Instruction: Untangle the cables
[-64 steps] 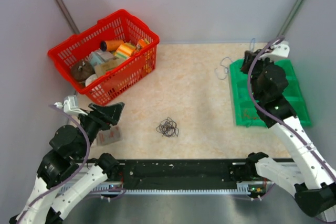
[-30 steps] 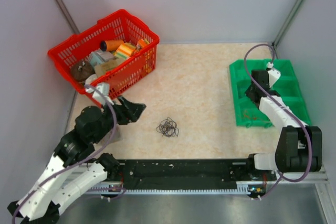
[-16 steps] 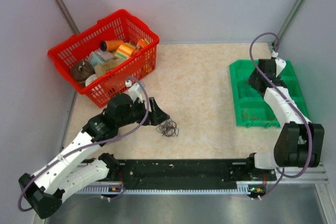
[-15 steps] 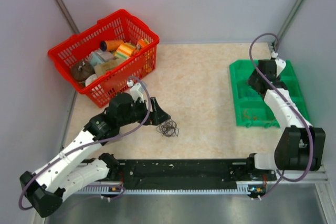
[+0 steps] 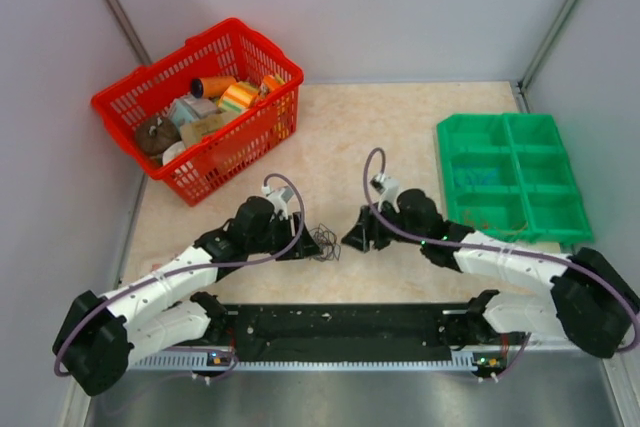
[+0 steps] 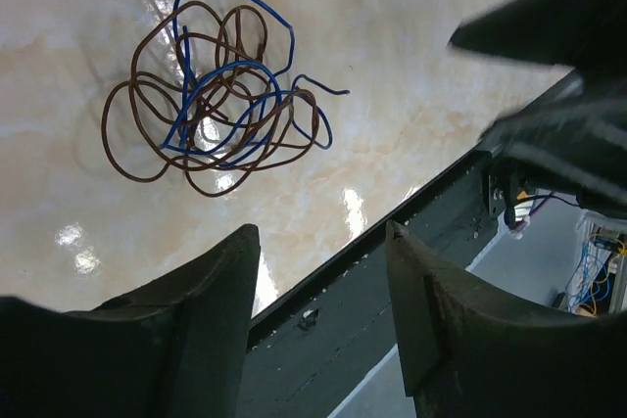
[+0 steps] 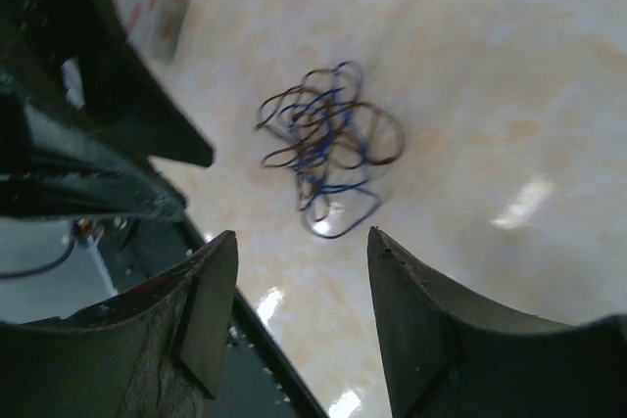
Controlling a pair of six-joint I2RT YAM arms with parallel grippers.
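The cables [image 6: 211,110], a loose brown-and-blue tangle, lie near the middle of the table's [image 5: 400,127] near edge; the left gripper [image 5: 306,243] and right gripper [image 5: 356,237] flank them. Each is spread wide; neither holds anything.

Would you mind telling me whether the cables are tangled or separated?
Tangled: the brown and blue cables lie looped through each other in one clump.

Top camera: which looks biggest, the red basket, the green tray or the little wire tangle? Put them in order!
1. red basket: biggest, though its tall rim sits nearer the camera, which helps it look large.
2. green tray: somewhat smaller.
3. cables: by far the tiniest.
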